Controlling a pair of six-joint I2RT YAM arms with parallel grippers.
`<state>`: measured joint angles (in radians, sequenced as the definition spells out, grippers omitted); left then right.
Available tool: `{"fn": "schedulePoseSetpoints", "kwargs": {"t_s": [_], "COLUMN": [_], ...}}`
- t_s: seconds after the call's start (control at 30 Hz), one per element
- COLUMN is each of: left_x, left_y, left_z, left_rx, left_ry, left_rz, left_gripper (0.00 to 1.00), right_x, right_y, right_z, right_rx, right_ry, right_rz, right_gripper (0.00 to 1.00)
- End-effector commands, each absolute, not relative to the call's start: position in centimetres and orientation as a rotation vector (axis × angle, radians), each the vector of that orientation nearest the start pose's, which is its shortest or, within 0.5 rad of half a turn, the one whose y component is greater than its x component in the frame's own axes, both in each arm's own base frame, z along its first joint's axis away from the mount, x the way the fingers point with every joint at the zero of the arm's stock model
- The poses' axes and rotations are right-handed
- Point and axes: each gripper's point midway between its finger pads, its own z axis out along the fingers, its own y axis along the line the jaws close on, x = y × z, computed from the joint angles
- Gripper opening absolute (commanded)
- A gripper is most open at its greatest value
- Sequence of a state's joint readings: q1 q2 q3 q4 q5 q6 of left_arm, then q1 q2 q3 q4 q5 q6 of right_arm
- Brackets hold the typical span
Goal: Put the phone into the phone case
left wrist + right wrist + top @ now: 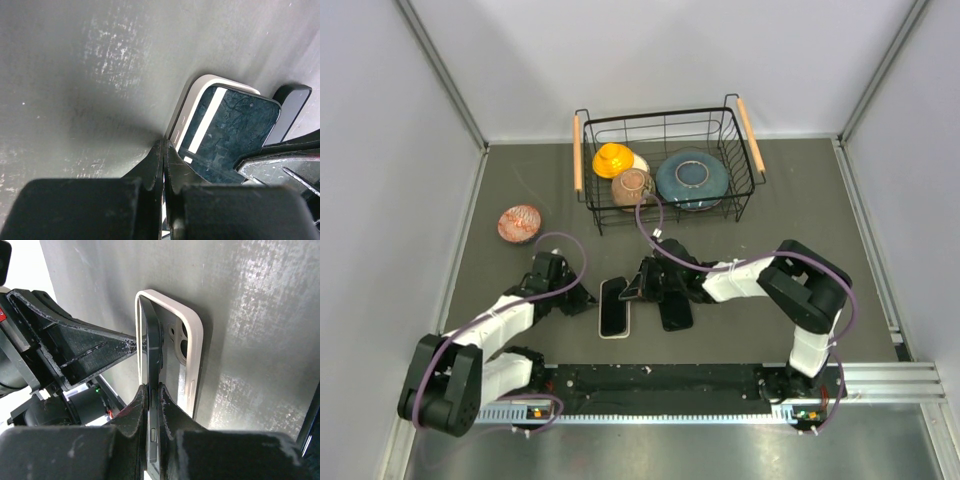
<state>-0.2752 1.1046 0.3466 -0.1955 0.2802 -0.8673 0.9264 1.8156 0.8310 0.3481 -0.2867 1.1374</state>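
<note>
The dark phone point(615, 308) lies partly in the white phone case point(616, 336) on the grey table between the arms. In the right wrist view the phone point(150, 340) stands tilted, one long edge lifted out of the case point(192, 340). My right gripper point(152, 390) is shut on that lifted edge; from above it point(632, 288) is at the phone's far right corner. My left gripper point(165, 145) is shut and empty, its tips against the case's left rim point(187, 105), beside the phone screen point(230, 135). From above it point(588, 300) sits left of the case.
A second black flat slab point(676, 310) lies just right of the case. A wire basket point(660, 115) at the back holds an orange bowl point(614, 158), a brown bowl point(633, 186) and a blue plate point(692, 178). A red patterned bowl point(520, 223) sits at the left.
</note>
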Motion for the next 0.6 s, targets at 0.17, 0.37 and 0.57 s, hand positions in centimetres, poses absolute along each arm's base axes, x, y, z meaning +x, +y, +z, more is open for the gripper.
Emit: {"fn": "schedulePoseSetpoints", "kwargs": {"t_s": [0.17, 0.37, 0.57], "left_x": [17.0, 17.5, 18.3], "left_y": [-14.6, -14.4, -14.3], "left_z": [0.9, 1.8, 3.1], "left_rx": [-0.713, -0.711, -0.66], "left_ry": [2.676, 2.63, 2.598], "left_rz": [-0.84, -0.831, -0.828], "left_gripper": [0.0, 0.0, 0.0], "right_x": [20.3, 20.5, 20.7], "right_y": [40.2, 40.5, 40.9], "right_z": [2.4, 4.3, 6.8], "right_rx": [0.046, 0.018, -0.021], "right_ry": [2.57, 2.545, 2.525], "right_rz": [1.081, 1.093, 1.105], "right_gripper": [0.05, 0.17, 0.46]}}
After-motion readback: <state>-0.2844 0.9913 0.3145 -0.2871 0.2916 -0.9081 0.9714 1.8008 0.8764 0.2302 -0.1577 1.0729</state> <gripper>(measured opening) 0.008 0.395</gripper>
